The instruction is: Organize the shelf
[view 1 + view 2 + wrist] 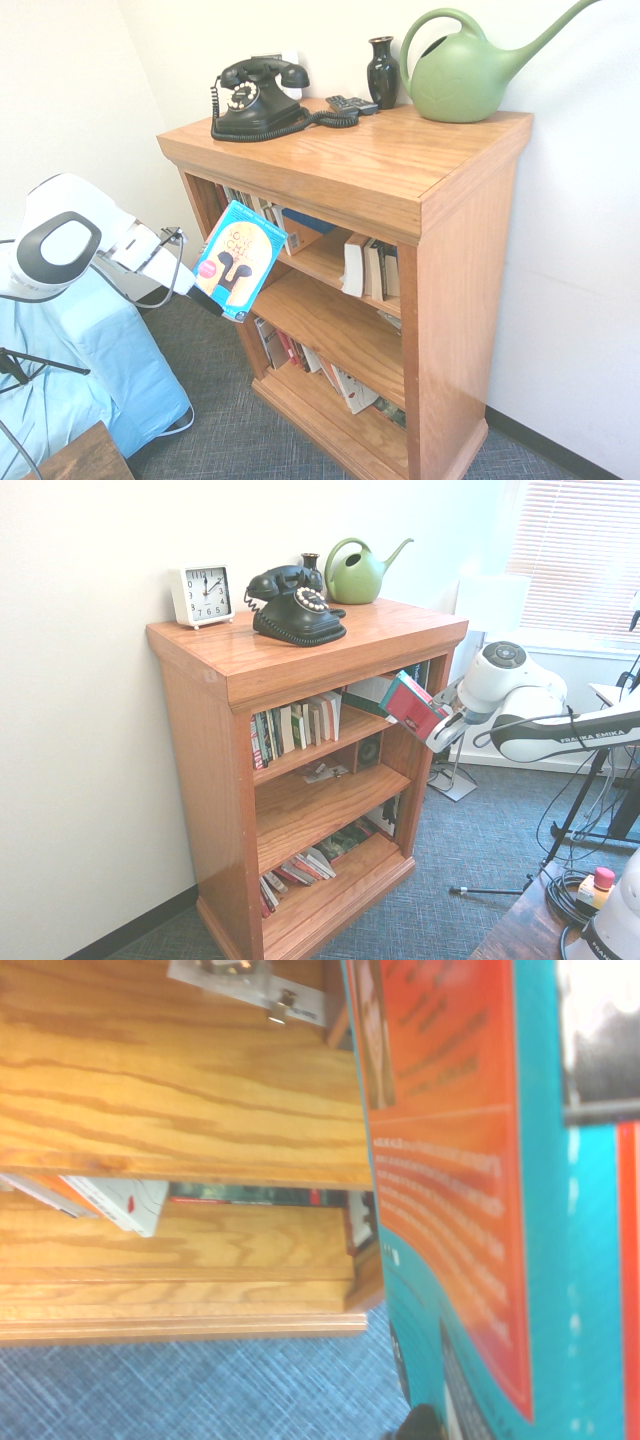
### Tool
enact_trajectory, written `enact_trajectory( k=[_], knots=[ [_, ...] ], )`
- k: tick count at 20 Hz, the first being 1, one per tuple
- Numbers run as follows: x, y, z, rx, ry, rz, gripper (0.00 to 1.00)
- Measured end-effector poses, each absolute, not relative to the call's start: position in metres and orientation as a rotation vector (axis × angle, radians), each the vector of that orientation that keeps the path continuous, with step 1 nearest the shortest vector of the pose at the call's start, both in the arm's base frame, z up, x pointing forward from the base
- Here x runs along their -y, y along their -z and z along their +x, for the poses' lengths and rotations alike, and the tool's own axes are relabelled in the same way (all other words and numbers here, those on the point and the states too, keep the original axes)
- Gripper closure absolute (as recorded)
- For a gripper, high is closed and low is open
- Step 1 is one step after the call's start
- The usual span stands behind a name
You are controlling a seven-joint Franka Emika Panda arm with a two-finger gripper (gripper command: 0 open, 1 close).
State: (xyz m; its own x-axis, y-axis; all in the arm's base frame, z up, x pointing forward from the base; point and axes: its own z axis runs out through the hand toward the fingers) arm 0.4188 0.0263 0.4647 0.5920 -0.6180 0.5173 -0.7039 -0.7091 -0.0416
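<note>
Gripping a teal paperback (238, 259) by its lower corner, my gripper (205, 300) is clamped tight on the glossy cover at the left of the first exterior view. I see the book tilted, its front showing a yellow panel with dark figures, just before the open face of the shelf (400, 170). That shelf fills the middle of the frame: warm orange-brown oak with visible grain, a thick overhanging top board, solid side panels and three tiers. On top stand a black rotary telephone (258, 98) with a coiled cord, a slim dark vase (382, 71), a rounded green watering can (470, 70) and, in the second exterior view, a square white clock (203, 594). Upright books (295, 728) line the top tier; more lean and lie in the bottom tier (300, 870). My wrist view shows the book's orange back cover (450, 1190) beside oak boards and blue-grey woven carpet (180, 1390).
</note>
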Motion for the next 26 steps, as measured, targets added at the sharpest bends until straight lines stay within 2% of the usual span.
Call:
enact_trajectory(
  k=[18,26],
  knots=[
    [-0.047,-0.418,0.521,1.037,-0.695,2.778,1.00],
    [-0.063,-0.417,0.540,1.003,-0.727,2.813,1.00]
  ],
)
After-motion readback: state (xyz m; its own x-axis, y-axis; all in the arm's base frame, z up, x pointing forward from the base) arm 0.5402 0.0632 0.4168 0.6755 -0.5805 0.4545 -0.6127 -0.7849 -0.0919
